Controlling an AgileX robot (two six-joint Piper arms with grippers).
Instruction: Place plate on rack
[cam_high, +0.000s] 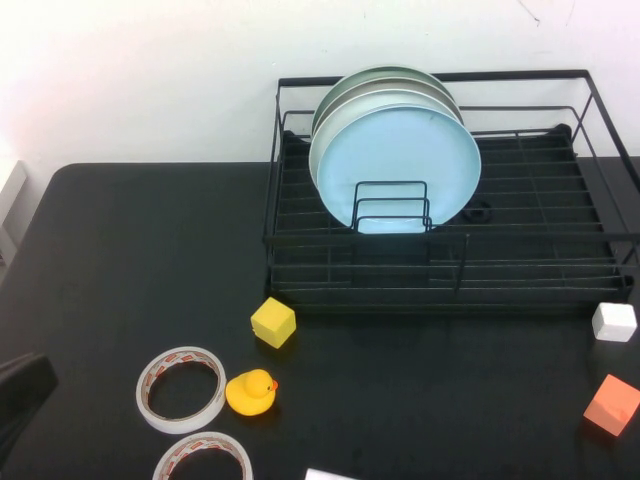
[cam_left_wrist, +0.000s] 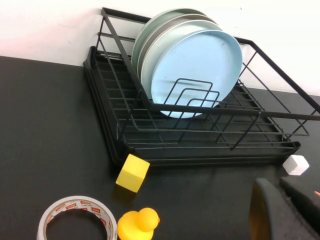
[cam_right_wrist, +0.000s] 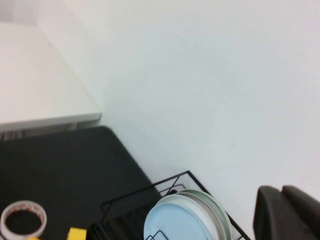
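High view: the plate (cam_high: 398, 165) stands on edge in the rack (cam_high: 450, 280) before paler plates (cam_high: 385, 85), well away from the left gripper (cam_high: 20, 395) at the tabletop's (cam_high: 130, 260) near-left edge; its finger state cannot be told. Left wrist view: the plate lies ahead, rim-on-wire, the fingers (cam_left_wrist: 267, 212) free of it. Right wrist view: the right gripper (cam_right_wrist: 287, 212) hovers high above the rack, closed, neither holding anything.

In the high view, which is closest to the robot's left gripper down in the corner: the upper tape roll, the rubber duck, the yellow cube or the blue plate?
From the left gripper, at the table's left edge:
1. Upper tape roll, just right of it.
2. Rubber duck, beyond the tape.
3. Yellow cube, before the rack.
4. Blue plate, upright in the rack.
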